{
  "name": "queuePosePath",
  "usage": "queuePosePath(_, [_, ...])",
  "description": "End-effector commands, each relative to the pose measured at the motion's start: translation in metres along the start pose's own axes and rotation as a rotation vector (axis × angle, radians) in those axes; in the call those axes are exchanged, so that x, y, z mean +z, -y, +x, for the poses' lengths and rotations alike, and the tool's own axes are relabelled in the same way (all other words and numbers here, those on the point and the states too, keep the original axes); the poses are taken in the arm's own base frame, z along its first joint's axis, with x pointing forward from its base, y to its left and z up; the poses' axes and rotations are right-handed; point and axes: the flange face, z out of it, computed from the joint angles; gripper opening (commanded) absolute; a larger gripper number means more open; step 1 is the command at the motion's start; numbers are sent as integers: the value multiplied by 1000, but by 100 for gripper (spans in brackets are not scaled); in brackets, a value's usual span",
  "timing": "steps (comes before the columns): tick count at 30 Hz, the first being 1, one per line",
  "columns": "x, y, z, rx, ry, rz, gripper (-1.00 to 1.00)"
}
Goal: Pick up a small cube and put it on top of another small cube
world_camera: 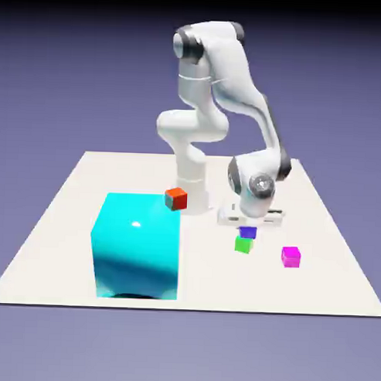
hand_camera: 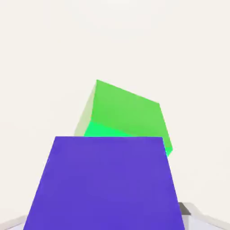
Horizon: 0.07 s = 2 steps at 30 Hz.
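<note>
White table [world_camera: 69, 220] before a plain blue-violet backdrop, seen from the exterior view. Big cyan block [world_camera: 137, 246] on the exterior view's left, with a red-orange cube [world_camera: 176, 198] on top at its far corner. Magenta cube [world_camera: 291, 257] apart on the exterior view's right. White arm [world_camera: 221, 79] bent down to the gripper [world_camera: 249, 226], low over the table. Indigo-blue cube [world_camera: 248, 232] directly beneath the hand, gripped between the 2 fingers, raised off the table and just above the green cube [world_camera: 243, 244]; contact between the 2 cubes impossible to tell. In the hand view, indigo-blue cube [hand_camera: 105, 184] large across the bottom, covering nearly all of both finger tips, only a grey sliver at the lower right. Green cube [hand_camera: 128, 112] beyond it, rotated, partly hidden by the blue face.
</note>
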Motion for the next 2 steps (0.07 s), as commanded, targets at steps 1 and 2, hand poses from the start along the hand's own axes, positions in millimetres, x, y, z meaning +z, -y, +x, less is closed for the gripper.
queuePosePath(1, [-14, -1, -1, 0, 0, 0, 100])
queuePosePath(2, [-28, -2, -2, 0, 0, 0, 100])
